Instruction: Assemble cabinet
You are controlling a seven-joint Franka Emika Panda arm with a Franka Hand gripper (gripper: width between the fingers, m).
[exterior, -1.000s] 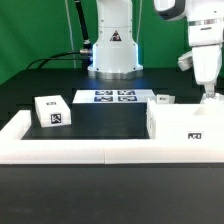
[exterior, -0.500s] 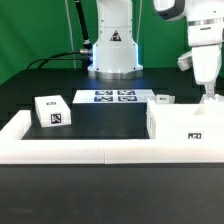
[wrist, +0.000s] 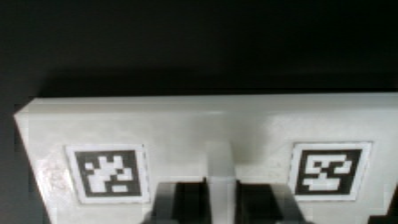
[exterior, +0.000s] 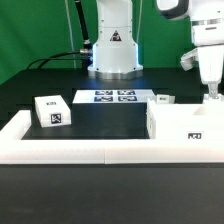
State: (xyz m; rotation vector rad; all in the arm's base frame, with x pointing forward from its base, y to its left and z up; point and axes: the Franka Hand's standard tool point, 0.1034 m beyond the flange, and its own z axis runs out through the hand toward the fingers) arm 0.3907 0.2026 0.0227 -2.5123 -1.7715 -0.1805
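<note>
Along the near edge of the surface (exterior: 110, 122) runs the low white rail (exterior: 80, 150), and just behind it, in the near right corner, stands the cabinet (exterior: 185, 125) body. Nothing can be seen fitted to it yet. One tagged drawer block (exterior: 52, 111) lies loose toward the left edge and a small white piece (exterior: 163, 99) lies just beyond the body, so the assembly looks barely begun, with most of it left to do. The claw (exterior: 211, 95) hangs low behind the body. The wrist view shows a two-tagged white face directly under it. Its fingers (wrist: 185, 200) look close together, but whether they pinch anything I cannot tell. Farther off, mid-surface, lies the marker board (exterior: 106, 97).
</note>
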